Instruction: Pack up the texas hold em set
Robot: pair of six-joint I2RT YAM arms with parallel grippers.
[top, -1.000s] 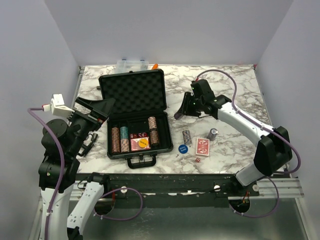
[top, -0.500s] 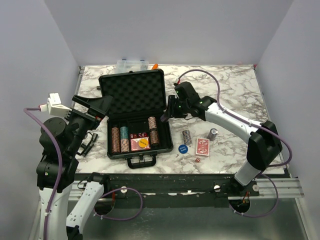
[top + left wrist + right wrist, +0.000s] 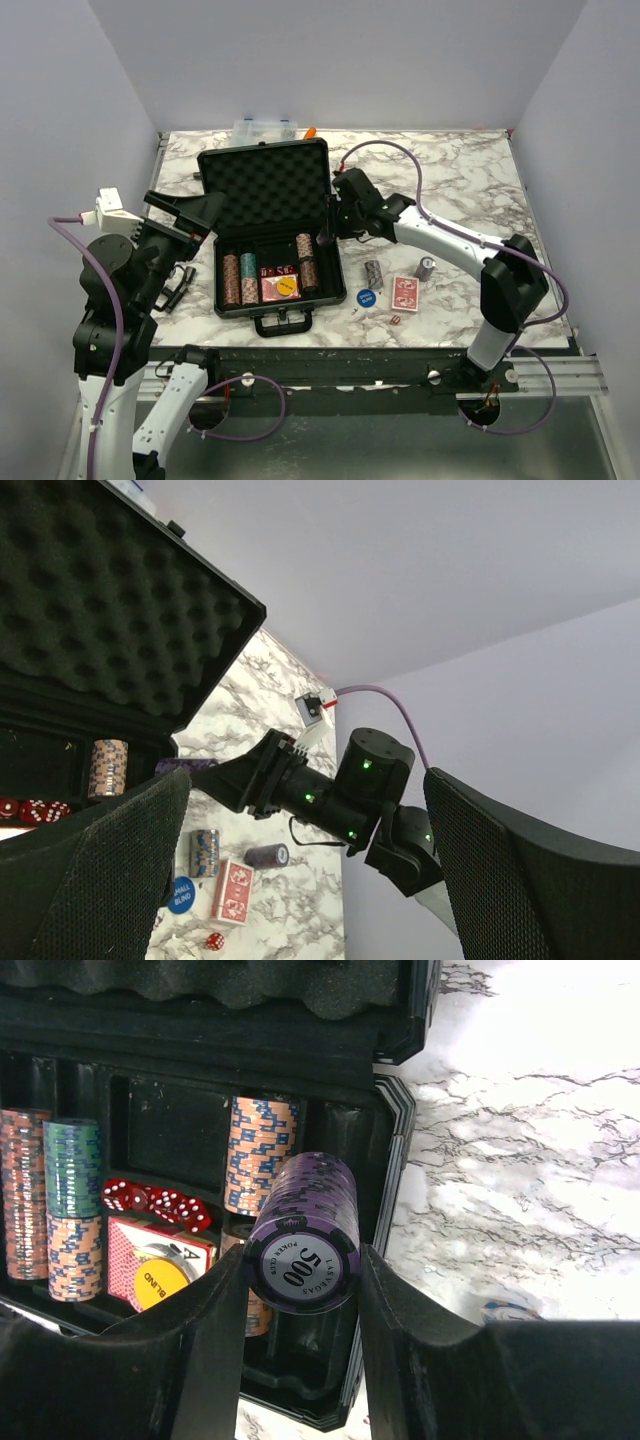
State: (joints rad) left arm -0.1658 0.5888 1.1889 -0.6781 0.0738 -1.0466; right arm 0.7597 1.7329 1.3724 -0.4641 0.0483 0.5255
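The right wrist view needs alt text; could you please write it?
The right gripper holds a purple stack of poker chips, its end chip marked 500, at the right side of the open black briefcase. Inside lie orange and teal chip stacks, red dice and a card deck.

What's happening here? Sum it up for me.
The right gripper holds a purple stack of poker chips at the right edge of the open black foam-lined briefcase. The left gripper hangs open and empty left of it. Two chip stacks, a red-backed card deck, a round blue button and a red die lie loose on the table.
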